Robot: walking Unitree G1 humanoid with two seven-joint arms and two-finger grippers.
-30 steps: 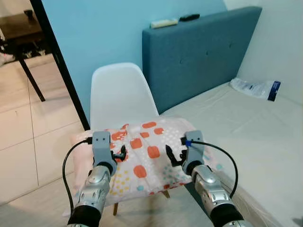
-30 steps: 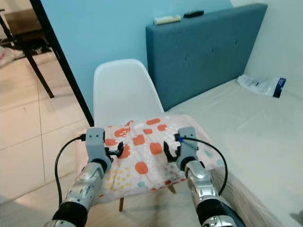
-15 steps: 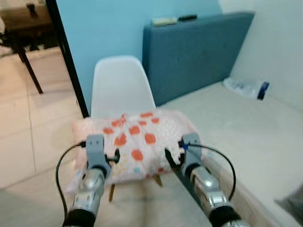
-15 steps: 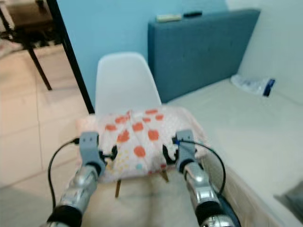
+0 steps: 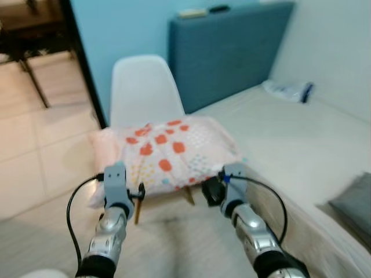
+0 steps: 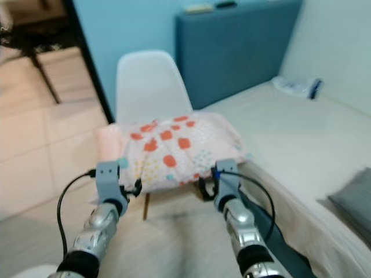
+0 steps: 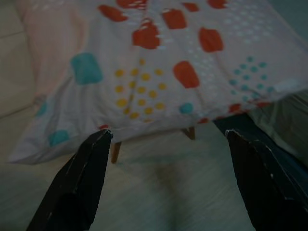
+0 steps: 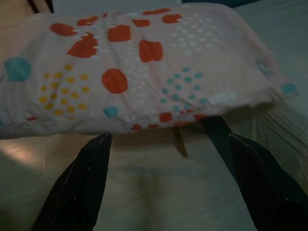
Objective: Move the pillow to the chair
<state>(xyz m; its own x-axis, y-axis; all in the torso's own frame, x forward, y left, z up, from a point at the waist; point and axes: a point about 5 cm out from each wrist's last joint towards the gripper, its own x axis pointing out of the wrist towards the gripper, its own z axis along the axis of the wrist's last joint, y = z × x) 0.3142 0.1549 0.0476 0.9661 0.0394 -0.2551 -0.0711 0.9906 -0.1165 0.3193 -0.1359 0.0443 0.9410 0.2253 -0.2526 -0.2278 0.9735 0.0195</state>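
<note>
The pillow (image 5: 171, 153) lay on the chair (image 5: 142, 92) at 12 o'clock. The bed (image 5: 301, 145) ran at 2 o'clock, its headboard (image 5: 229, 52) behind it and a packet (image 5: 287, 91) on it. A desk (image 5: 29, 26) stood at 10 o'clock.

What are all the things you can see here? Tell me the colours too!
pink pillow: one, with red, yellow and teal spots, lying on the chair seat.
chair: one, white, beside the bed.
bed: one, pale cover, on the robot's right.
headboard: one, blue-grey, against the wall.
plastic packet: one, white and blue, far end of bed.
grey pillow: one, on the bed's near edge.
left gripper: one, black fingers, open, short of the pillow.
right gripper: one, black fingers, open, short of the pillow.
</note>
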